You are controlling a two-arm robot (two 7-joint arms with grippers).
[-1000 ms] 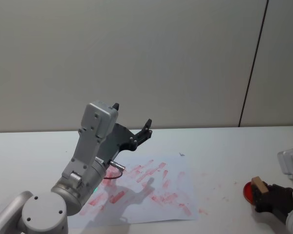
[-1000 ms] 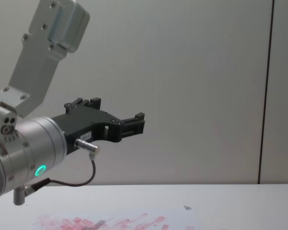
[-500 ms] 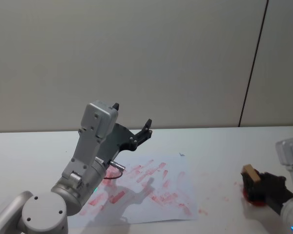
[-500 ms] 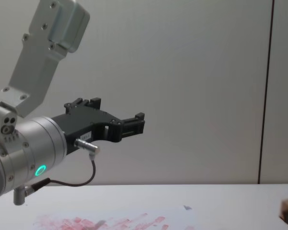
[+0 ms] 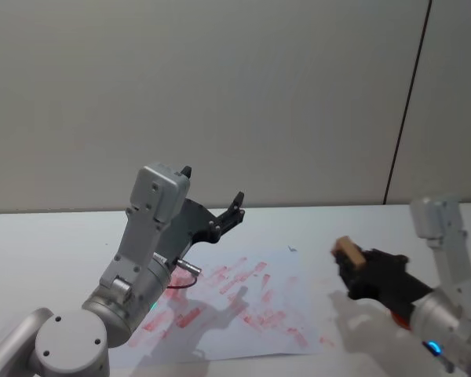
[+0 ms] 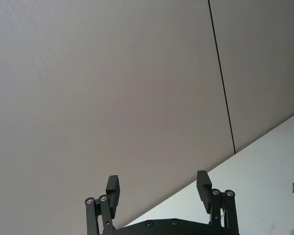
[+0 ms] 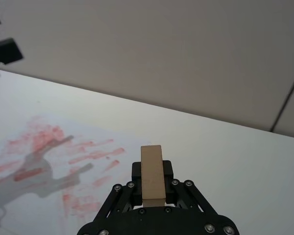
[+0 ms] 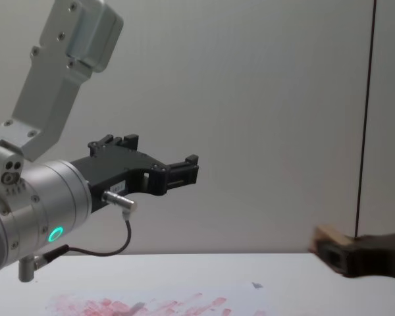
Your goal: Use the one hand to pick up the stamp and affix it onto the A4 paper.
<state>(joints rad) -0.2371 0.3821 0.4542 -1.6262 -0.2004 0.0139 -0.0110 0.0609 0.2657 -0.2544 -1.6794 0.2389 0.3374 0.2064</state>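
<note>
the right gripper (image 5: 353,273) is clenched on the stamp (image 5: 346,250), holding it in the air near the right edge of the a4 paper (image 5: 243,314). the left gripper (image 5: 212,185) hangs parked over the paper's left side, jaws spread apart.

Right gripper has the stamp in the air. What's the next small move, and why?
Probably carry it a little toward the robot's left before lowering. The right gripper is shut on the stamp, raised above bare table just off the A4 paper's right edge, so pressing here would likely miss the sheet. The left gripper hangs open near the paper's left side.
</note>
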